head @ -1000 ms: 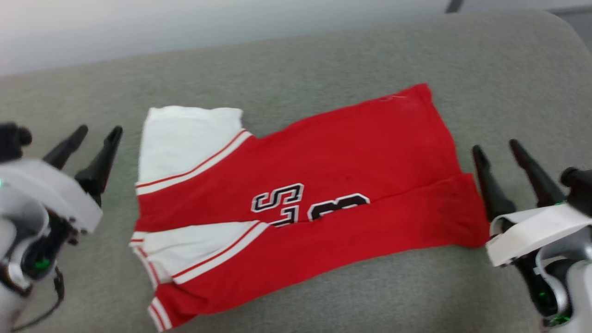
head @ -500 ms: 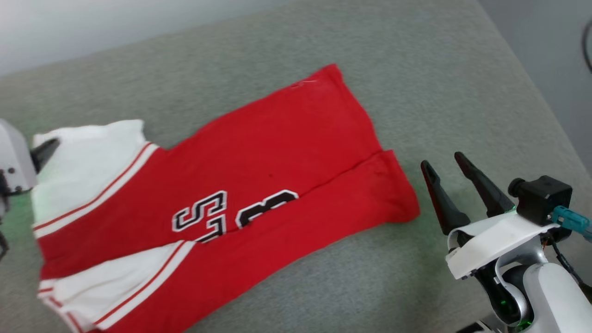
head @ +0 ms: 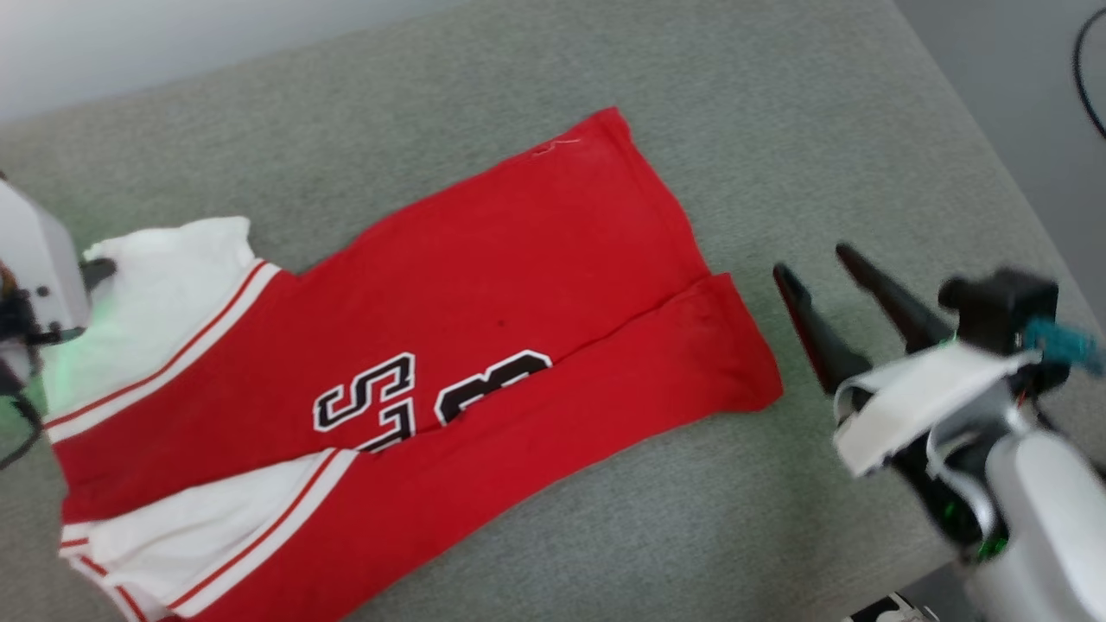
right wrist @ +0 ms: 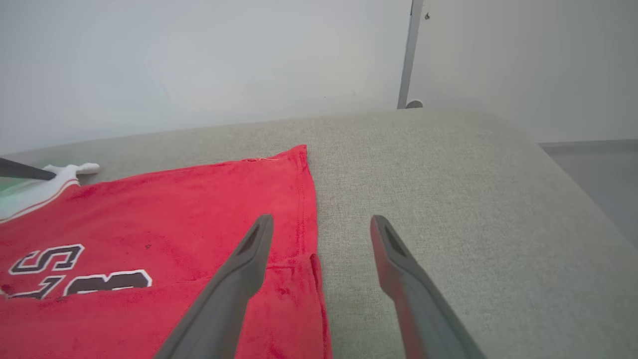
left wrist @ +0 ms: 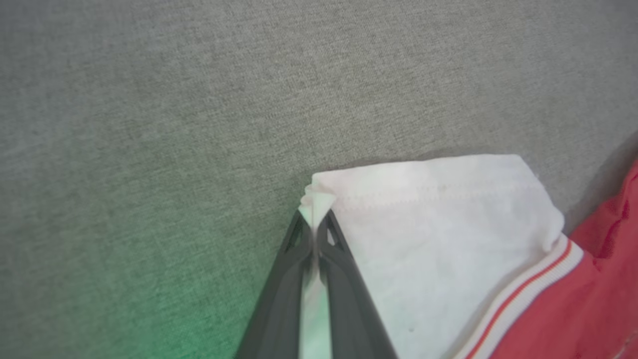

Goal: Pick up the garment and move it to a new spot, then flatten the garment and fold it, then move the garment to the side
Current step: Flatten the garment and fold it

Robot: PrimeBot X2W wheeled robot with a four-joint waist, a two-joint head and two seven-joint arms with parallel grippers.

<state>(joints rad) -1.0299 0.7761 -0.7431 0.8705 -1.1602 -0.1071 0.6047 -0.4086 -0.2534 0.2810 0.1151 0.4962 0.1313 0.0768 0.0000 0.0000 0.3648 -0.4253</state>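
**Folded red garment on the counter, one corner held**

The grey cloth-covered counter (head: 778,104) takes up most of the head view, with a pale wall (right wrist: 199,60) behind its far edge. The garment (head: 518,259) lies flat across the middle and left of the counter, slanting from the near left to the far right. Its lower part is doubled over along a fold line (head: 657,302) that runs the length of the cloth. Two white end panels sit at its left end, one far (head: 164,285) and one near (head: 199,510), each edged with thin red and white stripes. The right end is plain red.

The right hand (head: 812,259) is near the garment's right edge, released, with its two dark fingers well spread and nothing between them. In the head view it is apart from the cloth.

The left hand (left wrist: 313,224) is at the far-left corner, clenched on the tip of the far white panel, and a pinch of white cloth shows between its closed fingertips. A green glow tints the counter beside it.

Black lettering (head: 367,402) with a white outline sits at mid-garment, its lower part hidden under the fold.
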